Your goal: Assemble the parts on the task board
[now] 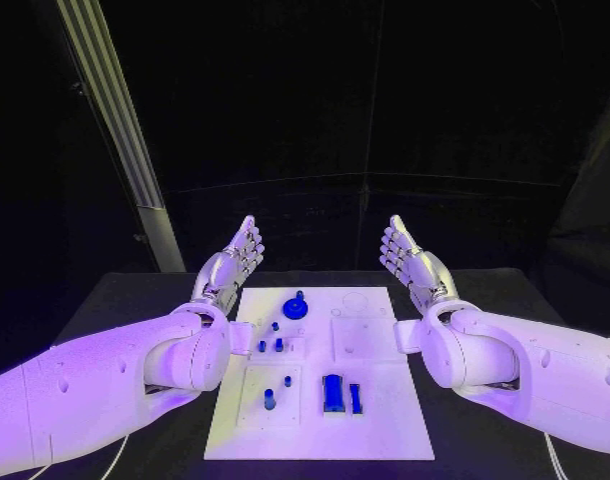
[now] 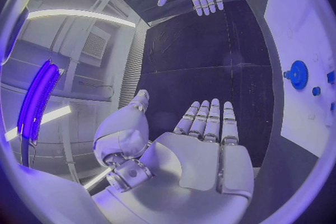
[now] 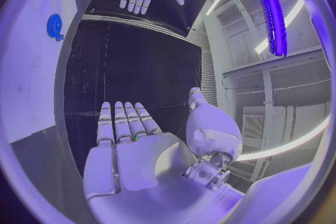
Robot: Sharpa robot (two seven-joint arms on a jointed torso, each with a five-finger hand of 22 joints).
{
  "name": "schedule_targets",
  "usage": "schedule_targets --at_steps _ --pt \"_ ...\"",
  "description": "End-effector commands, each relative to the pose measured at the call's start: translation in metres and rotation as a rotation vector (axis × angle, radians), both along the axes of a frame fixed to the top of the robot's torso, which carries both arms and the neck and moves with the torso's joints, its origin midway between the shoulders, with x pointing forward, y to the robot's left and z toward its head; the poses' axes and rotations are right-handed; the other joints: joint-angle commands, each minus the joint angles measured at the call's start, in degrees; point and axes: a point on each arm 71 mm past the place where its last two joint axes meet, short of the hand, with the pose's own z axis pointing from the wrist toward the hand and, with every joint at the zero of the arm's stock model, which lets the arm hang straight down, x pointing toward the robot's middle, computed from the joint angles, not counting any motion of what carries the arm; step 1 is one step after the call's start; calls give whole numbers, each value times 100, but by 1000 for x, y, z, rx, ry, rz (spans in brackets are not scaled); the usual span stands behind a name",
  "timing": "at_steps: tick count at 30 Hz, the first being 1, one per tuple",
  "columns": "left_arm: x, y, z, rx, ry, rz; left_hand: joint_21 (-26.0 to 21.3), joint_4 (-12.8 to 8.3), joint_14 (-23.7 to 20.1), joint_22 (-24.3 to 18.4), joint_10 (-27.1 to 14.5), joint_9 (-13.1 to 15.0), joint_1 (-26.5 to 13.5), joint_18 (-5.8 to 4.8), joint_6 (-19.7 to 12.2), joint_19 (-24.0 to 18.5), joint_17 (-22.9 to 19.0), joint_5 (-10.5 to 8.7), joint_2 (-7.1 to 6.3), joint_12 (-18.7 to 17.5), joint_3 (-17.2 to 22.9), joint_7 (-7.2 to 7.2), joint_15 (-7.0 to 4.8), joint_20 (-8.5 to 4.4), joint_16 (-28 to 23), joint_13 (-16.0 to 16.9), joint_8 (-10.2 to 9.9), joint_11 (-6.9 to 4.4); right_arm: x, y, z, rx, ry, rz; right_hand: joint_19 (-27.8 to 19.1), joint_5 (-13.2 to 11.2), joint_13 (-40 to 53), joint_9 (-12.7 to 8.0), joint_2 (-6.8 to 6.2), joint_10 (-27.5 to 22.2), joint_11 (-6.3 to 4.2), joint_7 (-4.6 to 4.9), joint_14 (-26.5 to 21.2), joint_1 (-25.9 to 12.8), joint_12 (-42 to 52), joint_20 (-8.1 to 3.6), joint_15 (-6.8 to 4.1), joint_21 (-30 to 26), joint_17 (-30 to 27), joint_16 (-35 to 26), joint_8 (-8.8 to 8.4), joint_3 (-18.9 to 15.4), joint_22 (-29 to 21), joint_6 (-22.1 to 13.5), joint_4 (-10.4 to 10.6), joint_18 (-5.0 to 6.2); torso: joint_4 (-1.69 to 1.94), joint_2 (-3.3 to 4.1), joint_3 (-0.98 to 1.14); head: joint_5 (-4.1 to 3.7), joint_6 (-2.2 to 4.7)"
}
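Nearest the robot, on the white board [image 1: 392,440], two upright blue blocks [image 1: 340,393] stand side by side, with a short blue peg [image 1: 269,399] in a recess to their left. Further up sit a few small blue pegs [image 1: 269,345], and beyond them a blue gear [image 1: 295,307] near the board's far end. The board lies in the middle of the black desk [image 1: 132,300]. The left hand [image 1: 233,262] and right hand [image 1: 413,262] flank the far end, both flat, fingers apart, holding nothing. This layout could suit pieces awaiting fitting or pieces already seated; I cannot tell which. Any grasp would, I judge, want a fine pinch from straight above, since the pegs stand close together.
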Motion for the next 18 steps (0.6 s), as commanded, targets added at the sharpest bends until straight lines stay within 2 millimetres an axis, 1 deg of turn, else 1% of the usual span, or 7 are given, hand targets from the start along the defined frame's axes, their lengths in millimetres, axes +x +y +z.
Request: schedule_targets --at_steps 1,2,9,18 --pt "-2 5 3 46 -19 95 -140 6 -477 -533 -503 -8 -652 -212 -478 -402 -169 -44 1 -107 -187 -59 -10 -123 -552 -7 -48 -21 0 -5 2 1 -10 -67 -478 -32 -8 -8 -6 -506 -38 -85 -517 -728 -41 -142 -17 -114 -49 -27 -44 60 -25 -447 7 -206 3 -2 0 1 0" --pt "-2 5 3 47 -19 97 -140 6 -548 -533 -575 -8 -745 -212 -547 -461 -169 -44 1 -107 -595 -59 -10 -123 -552 -7 -48 -21 0 -5 2 1 -10 -67 -549 -32 -8 -8 -6 -583 -38 -85 -594 -835 -41 -142 -17 -114 -49 -27 -44 60 -25 -511 7 -206 3 -2 0 1 0" --pt "-2 5 3 47 -19 97 -140 6 -798 -533 -840 -8 -1086 -212 -798 -673 -169 -44 1 -107 -595 -59 -10 -123 -552 -7 -48 -21 0 -5 2 1 -10 -67 -798 -32 -8 -8 -6 -843 -38 -85 -861 -1214 -41 -142 -17 -114 -49 -27 -44 60 -25 -746 7 -206 3 -2 0 1 0" --pt "-2 5 3 47 -19 97 -140 6 -1009 -533 -1075 -8 -1397 -212 -1015 -847 -169 -44 1 -107 -595 -59 -10 -123 -552 -7 -48 -21 0 -5 2 1 -10 -67 -1013 -32 -8 -8 -6 -1083 -38 -85 -1106 -1562 -41 -142 -17 -114 -49 -27 -44 60 -25 -940 7 -206 3 -2 0 1 0"
